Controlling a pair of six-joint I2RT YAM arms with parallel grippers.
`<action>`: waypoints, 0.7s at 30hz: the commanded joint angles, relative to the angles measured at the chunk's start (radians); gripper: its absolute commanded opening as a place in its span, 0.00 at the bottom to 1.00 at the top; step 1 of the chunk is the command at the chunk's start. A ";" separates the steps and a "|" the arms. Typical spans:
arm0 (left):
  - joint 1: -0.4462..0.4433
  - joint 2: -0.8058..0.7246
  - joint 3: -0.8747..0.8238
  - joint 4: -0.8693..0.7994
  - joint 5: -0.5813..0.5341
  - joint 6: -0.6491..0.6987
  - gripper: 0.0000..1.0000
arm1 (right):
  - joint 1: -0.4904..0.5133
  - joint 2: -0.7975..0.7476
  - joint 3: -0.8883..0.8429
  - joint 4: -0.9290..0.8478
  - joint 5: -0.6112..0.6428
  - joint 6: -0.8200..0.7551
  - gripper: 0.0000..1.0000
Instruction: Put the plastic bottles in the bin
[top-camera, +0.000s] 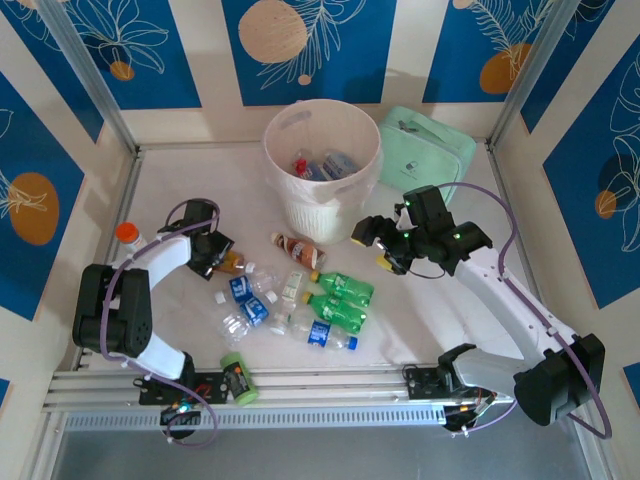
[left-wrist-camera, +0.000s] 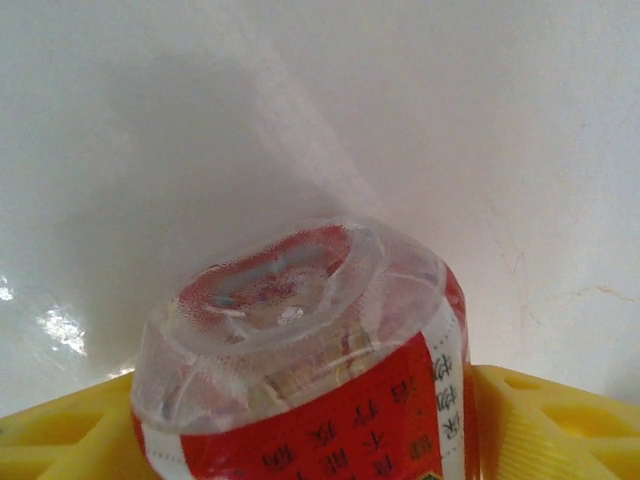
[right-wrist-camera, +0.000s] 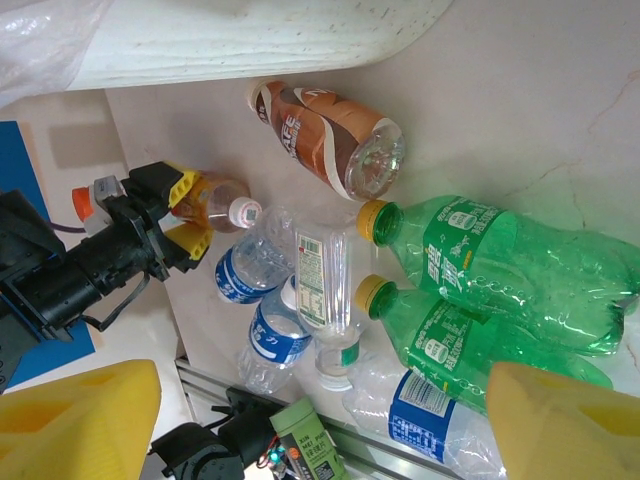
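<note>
White table (top-camera: 180, 180) inside blue-patterned walls, seen from above. At upper ctr of the top view stood the bin (top-camera: 283, 128), w/ a few bottles already inside. Most of the plastic bottles lay loose below it at mid-frame: a brown-label bottle (top-camera: 298, 250), two green bottles (top-camera: 340, 289) and clear blue-label bottles (top-camera: 243, 290).

At left of mid-frame the left gripper (top-camera: 218, 252) straddled the amber bottle (top-camera: 233, 262), which lay on the table. In the left wrist view its yellow fingers (left-wrist-camera: 60, 435) sat in both lower corners w/ the amber bottle btwn them. They seemed to be against its sides, but whether the squeeze was firm could not be told. Just right of the bin the right gripper (top-camera: 378, 245) hovered, jaws wide apart and empty, w/ the pile below it in the right wrist view.

Step in hand, as judged: securing the amber bottle for the carry to the bin.
- **Squeeze:** press evenly across the body and not too hard. The thin wall prob. dents, and the round side may squirt out.
- **Lift:** go straight up before swinging toward upper ctr, so the neighbours are not swept.
- **Release:** let go only once over the rim, which stood far taller than the bottle.
- **Other arm:** the right arm should hold clear of that path.
</note>
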 joint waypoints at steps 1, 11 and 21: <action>0.016 0.008 0.003 0.002 0.017 0.033 0.65 | 0.011 0.009 0.002 0.004 0.010 0.011 0.83; 0.017 -0.052 0.008 0.031 0.077 0.050 0.57 | 0.097 0.030 0.085 0.003 0.035 -0.068 0.82; 0.017 -0.236 0.103 0.069 0.274 0.099 0.54 | 0.223 0.092 0.219 0.065 -0.061 -0.192 0.83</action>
